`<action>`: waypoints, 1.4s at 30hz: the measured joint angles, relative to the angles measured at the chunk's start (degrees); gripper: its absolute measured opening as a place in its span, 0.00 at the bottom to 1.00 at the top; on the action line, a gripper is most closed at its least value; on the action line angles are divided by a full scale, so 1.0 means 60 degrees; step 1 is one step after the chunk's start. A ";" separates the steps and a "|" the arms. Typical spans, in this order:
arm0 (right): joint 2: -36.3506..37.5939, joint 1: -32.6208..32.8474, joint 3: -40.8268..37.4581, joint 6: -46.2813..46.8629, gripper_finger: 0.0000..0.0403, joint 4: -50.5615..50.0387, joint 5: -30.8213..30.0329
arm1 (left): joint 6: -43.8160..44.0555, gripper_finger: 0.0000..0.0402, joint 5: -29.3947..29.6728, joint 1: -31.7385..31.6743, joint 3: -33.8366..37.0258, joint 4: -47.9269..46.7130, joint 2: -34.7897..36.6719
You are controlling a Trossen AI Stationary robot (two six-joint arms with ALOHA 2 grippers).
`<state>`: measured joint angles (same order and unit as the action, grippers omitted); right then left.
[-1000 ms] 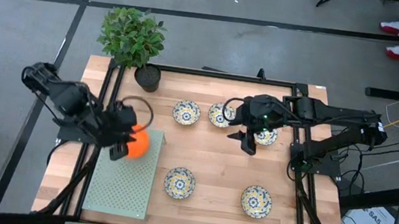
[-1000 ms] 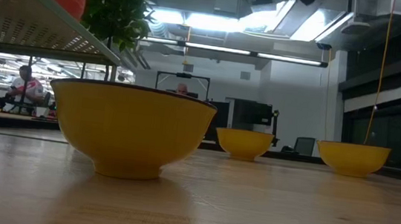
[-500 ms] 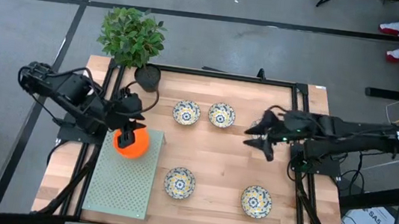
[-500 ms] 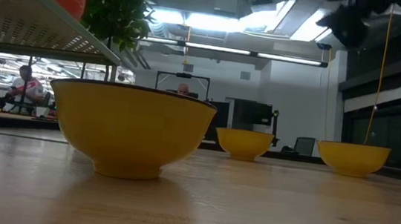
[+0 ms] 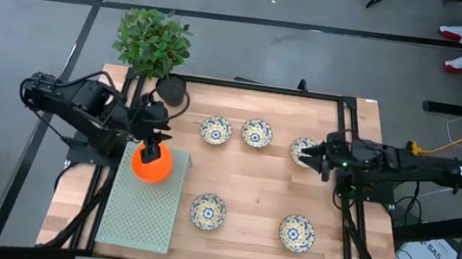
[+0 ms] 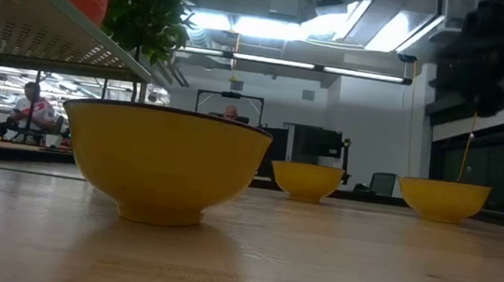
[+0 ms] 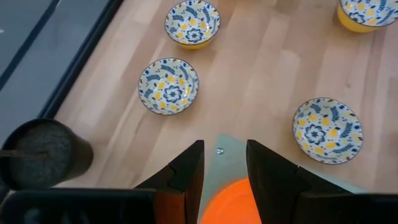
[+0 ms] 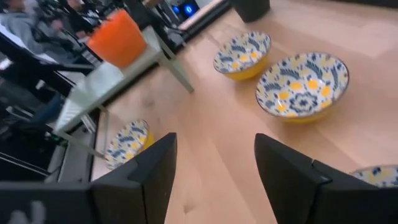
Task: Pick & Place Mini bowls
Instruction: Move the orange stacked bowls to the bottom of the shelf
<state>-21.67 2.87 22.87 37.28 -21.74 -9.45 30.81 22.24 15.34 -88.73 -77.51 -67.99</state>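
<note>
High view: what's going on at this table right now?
Two arms are sorting mini bowls. The left end effector hovers open just above an orange bowl sitting on the raised perforated green tray. The right end effector, also open and empty, sits beside the rightmost floral bowl. Four more floral bowls are on the wooden table, next to a potted plant.

The table (image 5: 250,188) is pale, smooth planked wood with a matt finish. The 5 floral mini bowls (image 5: 207,210) look like glazed, glossy ceramic. The orange bowl (image 5: 150,163) looks smooth, and the green pegboard tray (image 5: 141,211) is perforated and matt.
</note>
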 joint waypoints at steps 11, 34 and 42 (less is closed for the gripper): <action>0.0713 -0.0004 -0.1344 -0.2306 0.53 0.1333 -0.0248 | -0.0435 0.28 0.0060 -0.0609 0.0002 0.0017 -0.0004; 0.2892 -0.1190 -0.3737 -0.6617 0.53 0.3828 0.1449 | -0.0758 0.28 -0.1655 -0.2271 0.0000 0.1162 -0.0007; 0.2889 -0.1417 -0.3733 -0.5754 0.53 0.3777 0.1621 | -0.2095 0.28 -0.2044 -0.2998 0.0000 0.1164 -0.0007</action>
<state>-4.34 -5.63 0.47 2.75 0.93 0.27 18.25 9.97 -2.65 -88.73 -70.52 -68.03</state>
